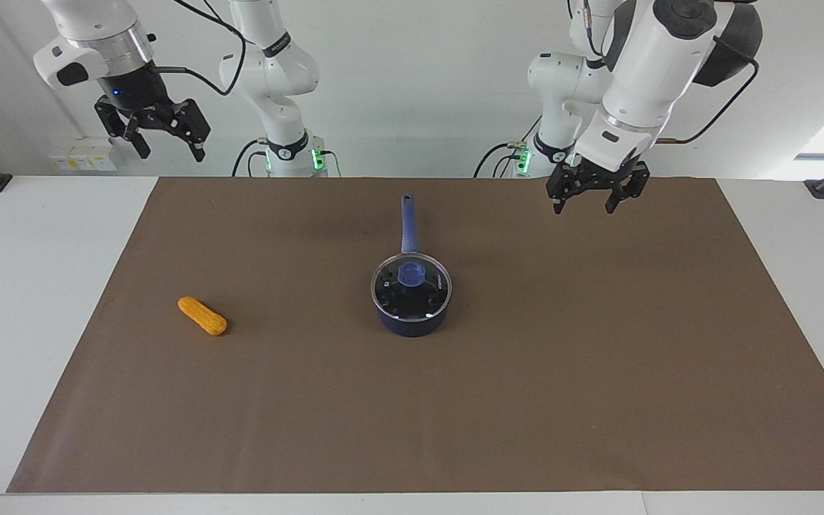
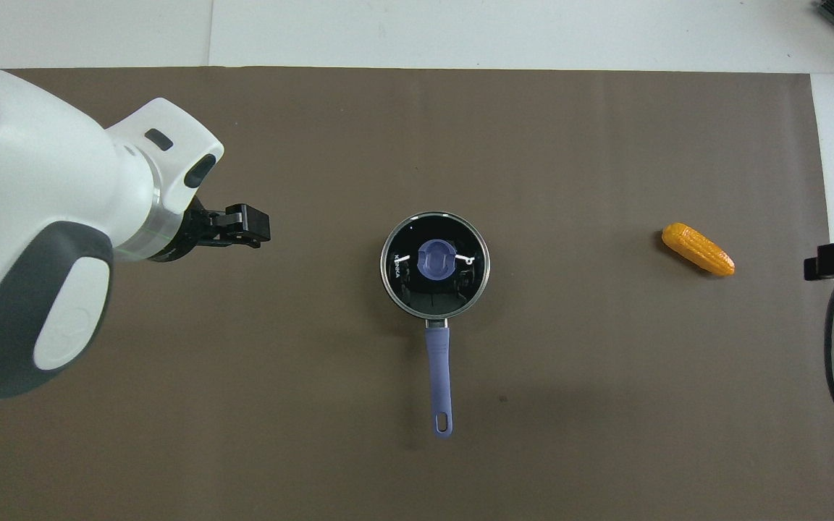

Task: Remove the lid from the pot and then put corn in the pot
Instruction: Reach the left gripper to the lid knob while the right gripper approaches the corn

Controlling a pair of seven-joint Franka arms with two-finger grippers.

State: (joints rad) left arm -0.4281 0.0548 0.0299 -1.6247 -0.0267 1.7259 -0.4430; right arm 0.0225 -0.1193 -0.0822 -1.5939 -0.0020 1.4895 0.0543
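The dark blue pot stands mid-mat, its long handle pointing toward the robots. The glass lid with its blue knob rests on the pot. The orange-yellow corn lies on the mat toward the right arm's end. My left gripper hangs open and empty in the air over the mat, between the pot and the left arm's end. High over the table's edge at the right arm's end, my right gripper waits open and empty.
A brown mat covers most of the white table. A black cable loops down from the right arm. Small pale boxes sit at the wall by the right arm's end.
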